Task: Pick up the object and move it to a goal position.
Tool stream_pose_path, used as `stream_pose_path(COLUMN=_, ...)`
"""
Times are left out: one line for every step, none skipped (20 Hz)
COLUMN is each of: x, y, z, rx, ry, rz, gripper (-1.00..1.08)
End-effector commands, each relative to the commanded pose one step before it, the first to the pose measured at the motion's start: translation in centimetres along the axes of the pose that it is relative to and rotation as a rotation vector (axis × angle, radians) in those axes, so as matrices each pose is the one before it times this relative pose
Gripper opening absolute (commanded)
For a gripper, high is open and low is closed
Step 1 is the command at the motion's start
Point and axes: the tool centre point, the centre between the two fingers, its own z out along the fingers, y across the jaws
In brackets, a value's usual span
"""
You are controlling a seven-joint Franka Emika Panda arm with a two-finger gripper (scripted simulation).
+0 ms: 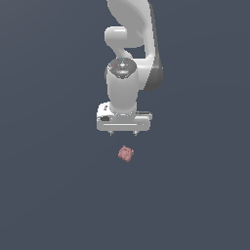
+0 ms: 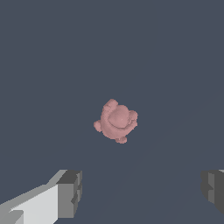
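The object [image 1: 126,154] is a tiny pinkish-red knobbly blob lying on the dark grey floor. It also shows in the wrist view [image 2: 116,120]. My white gripper [image 1: 123,133] hangs above it and slightly behind, apart from it, with only the finger stubs showing under the hand. In the wrist view the gripper [image 2: 142,192] is open: its two grey fingertips [image 2: 70,192] stand far apart with nothing between them, and the object lies beyond them.
The white arm [image 1: 132,44] rises behind the gripper to the exterior view's top. Flat dark grey floor [image 1: 49,195] surrounds the object on every side. No goal marker shows.
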Motion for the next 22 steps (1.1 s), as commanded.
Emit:
stream_pose_path(x=0.0, y=0.001, z=0.0, rx=0.0, ry=0.0, rz=0.0, gripper=1.0)
stream_pose_path(x=-0.011, y=-0.052, z=0.009, rx=-0.00022, ry=-0.00067, rz=-0.00138, gripper=1.0)
stream_pose_path(x=-0.033, y=-0.135, z=0.019, rx=-0.00056, ry=-0.00186, rz=-0.00379, gripper=1.0)
stream_pose_path(x=-0.054, y=-0.227, z=0.032, rx=-0.00095, ry=-0.0031, rz=-0.00644, gripper=1.0)
stream_pose_path(x=-0.075, y=-0.311, z=0.04, rx=-0.00134, ry=-0.00426, rz=-0.00914, gripper=1.0)
stream_pose_path(x=-0.096, y=-0.384, z=0.04, rx=-0.00173, ry=-0.0053, rz=-0.012, gripper=1.0)
stream_pose_path(x=-0.105, y=-0.397, z=0.027, rx=-0.00188, ry=-0.00552, rz=-0.01351, gripper=1.0)
stream_pose_path(x=-0.087, y=-0.3, z=0.003, rx=-0.00152, ry=-0.00424, rz=-0.01154, gripper=1.0)
stream_pose_path(x=-0.067, y=-0.2, z=-0.016, rx=-0.00111, ry=-0.0029, rz=-0.00905, gripper=1.0)
stream_pose_path(x=-0.046, y=-0.113, z=-0.025, rx=-0.0007, ry=-0.00168, rz=-0.00633, gripper=1.0)
stream_pose_path(x=-0.025, y=-0.039, z=-0.023, rx=-0.00032, ry=-0.00065, rz=-0.00338, gripper=1.0)
stream_pose_path(x=-0.006, y=-0.001, z=-0.014, rx=-0.00004, ry=0.00003, rz=-0.00098, gripper=1.0)
stream_pose_path(x=0.007, y=0.038, z=-0.001, rx=0.00016, ry=0.00044, rz=0.0013, gripper=1.0)
stream_pose_path(x=0.021, y=0.03, z=0.02, rx=0.00026, ry=0.00054, rz=0.0027, gripper=1.0)
stream_pose_path(x=0.03, y=0.036, z=0.037, rx=0.00035, ry=0.0006, rz=0.00426, gripper=1.0)
stream_pose_path(x=0.04, y=0.02, z=0.059, rx=0.00038, ry=0.0005, rz=0.0054, gripper=1.0)
stream_pose_path(x=0.049, y=0.013, z=0.079, rx=0.00043, ry=0.00045, rz=0.0067, gripper=1.0)
stream_pose_path(x=0.059, y=0.008, z=0.099, rx=0.00048, ry=0.00042, rz=0.00803, gripper=1.0)
stream_pose_path(x=0.068, y=0.001, z=0.119, rx=0.00053, ry=0.00041, rz=0.00934, gripper=1.0)
stream_pose_path(x=0.077, y=-0.002, z=0.138, rx=0.00059, ry=0.00043, rz=0.01067, gripper=1.0)
stream_pose_path(x=0.087, y=0.0, z=0.154, rx=0.00065, ry=0.00051, rz=0.01201, gripper=1.0)
stream_pose_path(x=0.097, y=0.005, z=0.17, rx=0.00074, ry=0.00065, rz=0.01351, gripper=1.0)
